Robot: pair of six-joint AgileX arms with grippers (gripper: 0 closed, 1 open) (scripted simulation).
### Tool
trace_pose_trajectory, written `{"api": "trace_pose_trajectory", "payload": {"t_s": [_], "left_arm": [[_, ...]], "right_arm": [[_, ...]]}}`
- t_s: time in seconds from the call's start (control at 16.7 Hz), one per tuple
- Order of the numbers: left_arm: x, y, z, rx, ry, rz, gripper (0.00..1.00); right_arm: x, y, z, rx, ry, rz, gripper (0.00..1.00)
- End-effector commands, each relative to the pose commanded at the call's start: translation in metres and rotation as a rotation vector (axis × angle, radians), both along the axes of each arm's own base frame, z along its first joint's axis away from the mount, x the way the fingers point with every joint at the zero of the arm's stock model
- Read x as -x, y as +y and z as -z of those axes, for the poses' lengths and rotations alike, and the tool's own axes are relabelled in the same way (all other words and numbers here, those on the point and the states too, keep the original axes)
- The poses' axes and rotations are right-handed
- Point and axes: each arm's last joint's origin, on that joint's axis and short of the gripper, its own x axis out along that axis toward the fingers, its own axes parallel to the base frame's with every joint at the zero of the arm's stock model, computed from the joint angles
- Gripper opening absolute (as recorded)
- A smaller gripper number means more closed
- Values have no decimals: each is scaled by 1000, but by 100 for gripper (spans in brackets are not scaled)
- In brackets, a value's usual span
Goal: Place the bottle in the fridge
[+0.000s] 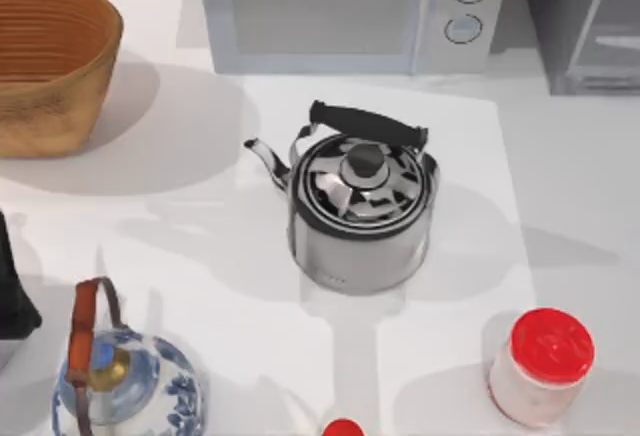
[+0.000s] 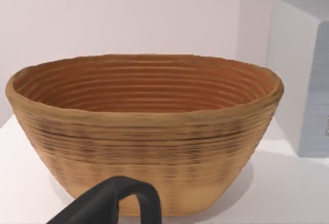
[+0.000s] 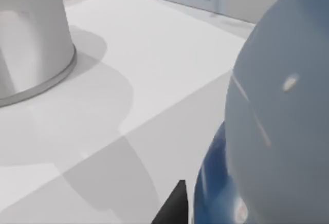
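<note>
matte black left hand, curved finger, smooth casing

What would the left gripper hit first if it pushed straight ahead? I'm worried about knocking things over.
Most likely the woven basket, dead ahead of the left gripper's dark finger in the left wrist view; how far off is unclear.

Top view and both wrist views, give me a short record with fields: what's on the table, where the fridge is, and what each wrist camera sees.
centre: steel kettle
back: microwave
back right: fridge
back left: woven basket
front left: blue-and-white teapot
front right: red-lidded white jar
front edge: small red cap
left wrist view: basket close ahead
right wrist view: blue bottle very close
</note>
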Motion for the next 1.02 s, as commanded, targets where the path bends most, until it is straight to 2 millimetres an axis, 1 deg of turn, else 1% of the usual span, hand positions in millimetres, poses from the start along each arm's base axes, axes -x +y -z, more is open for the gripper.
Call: {"api": "trace_pose_trajectory", "payload": {"t_s": [0.3, 0.6, 0.9, 0.96, 1.02], "left_arm": [[0, 0, 0, 0, 0, 0, 100], [0, 0, 0, 0, 0, 0, 100], [0, 0, 0, 0, 0, 0, 100], [0, 0, 0, 0, 0, 0, 100], [0, 0, 0, 0, 0, 0, 100]], "right_arm": [[8, -26, -21, -1, -43, 6, 1], [18, -36, -33, -2, -85, 9, 1], [20, -36, -33, -3, -91, 9, 1], [28, -14, -28, -30, -59, -33, 1], [28, -14, -28, -30, -59, -33, 1]]}}
